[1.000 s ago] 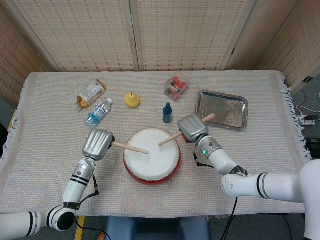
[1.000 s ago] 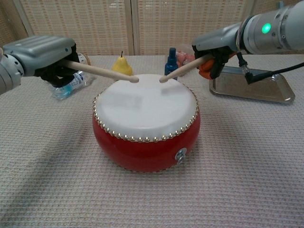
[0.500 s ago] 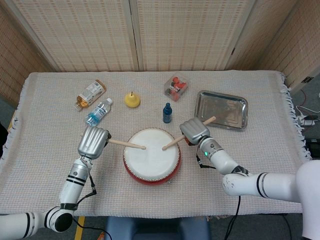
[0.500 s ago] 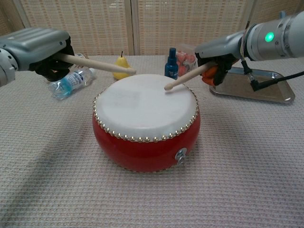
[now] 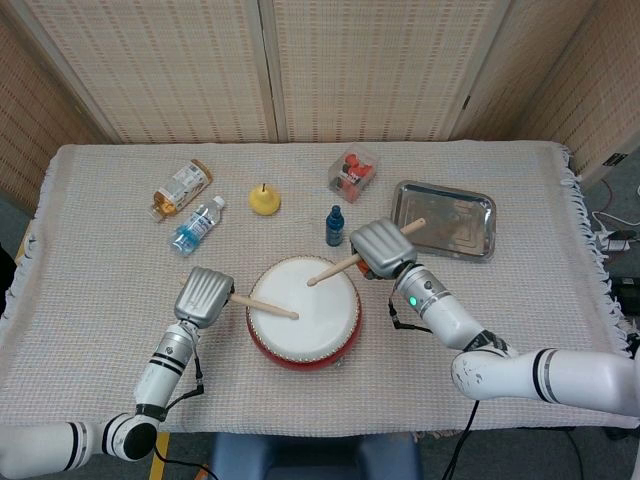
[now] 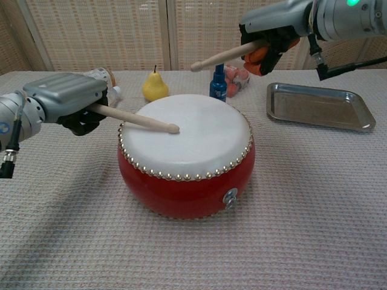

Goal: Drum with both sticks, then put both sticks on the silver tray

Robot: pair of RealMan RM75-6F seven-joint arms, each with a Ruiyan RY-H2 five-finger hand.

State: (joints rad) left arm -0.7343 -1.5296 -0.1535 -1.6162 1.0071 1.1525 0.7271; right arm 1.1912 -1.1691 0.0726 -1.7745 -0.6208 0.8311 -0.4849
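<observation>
A red drum (image 5: 303,313) (image 6: 186,154) with a white skin stands at the table's front middle. My left hand (image 5: 203,297) (image 6: 65,103) grips a wooden stick (image 5: 262,307) (image 6: 134,119) whose tip lies on the skin near its middle. My right hand (image 5: 381,247) (image 6: 273,31) holds the other stick (image 5: 337,268) (image 6: 222,56), raised above the drum's far right side, its tip well off the skin. The silver tray (image 5: 443,219) (image 6: 318,106) lies to the right with nothing on it.
Behind the drum stand a small blue bottle (image 5: 334,226) (image 6: 218,83), a yellow pear (image 5: 264,199) (image 6: 155,86), a clear box of red fruit (image 5: 353,173), a water bottle (image 5: 198,224) and a bottle of amber drink. A woven cloth covers the table.
My left hand came down and in, bringing its stick tip onto the skin. My right hand rose, lifting its stick off the drum.
</observation>
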